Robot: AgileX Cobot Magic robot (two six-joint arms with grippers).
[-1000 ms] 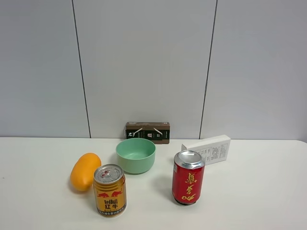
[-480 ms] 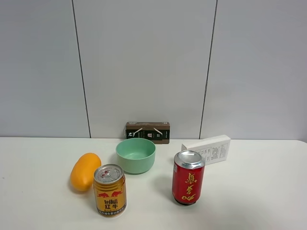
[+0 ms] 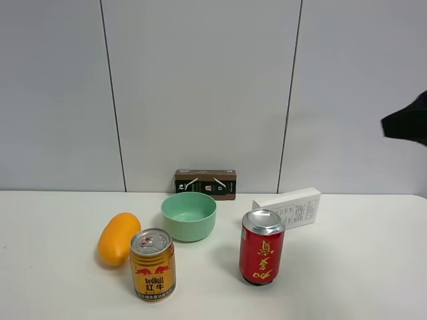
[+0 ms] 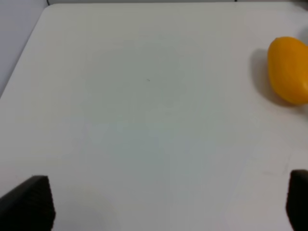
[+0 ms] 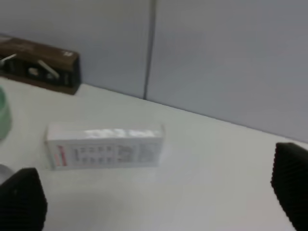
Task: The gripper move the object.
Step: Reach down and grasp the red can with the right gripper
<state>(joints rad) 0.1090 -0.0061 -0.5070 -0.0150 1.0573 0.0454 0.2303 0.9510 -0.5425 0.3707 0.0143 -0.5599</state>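
Observation:
The red can [image 3: 261, 248] with gold characters and a silver top stands upright on the white table [image 3: 347, 267], right of centre. A black part of my right arm [image 3: 407, 124] shows at the right edge, high above the table and well away from the can. In the right wrist view my right gripper [image 5: 156, 195] is open and empty, above the table near the white box [image 5: 106, 151]. My left gripper [image 4: 163, 207] is open and empty over bare table, with the mango [image 4: 288, 70] off to one side. The left arm does not show in the exterior view.
A gold-and-red Red Bull can [image 3: 153, 265] stands front left, beside an orange mango [image 3: 119, 238]. A green bowl [image 3: 189, 215] sits behind the cans. A white box [image 3: 287, 207] lies behind the red can. A brown box [image 3: 205, 184] stands against the wall.
A black part of my right arm has come into the exterior view at the right edge. The cans, the bowl and the other things have not moved.

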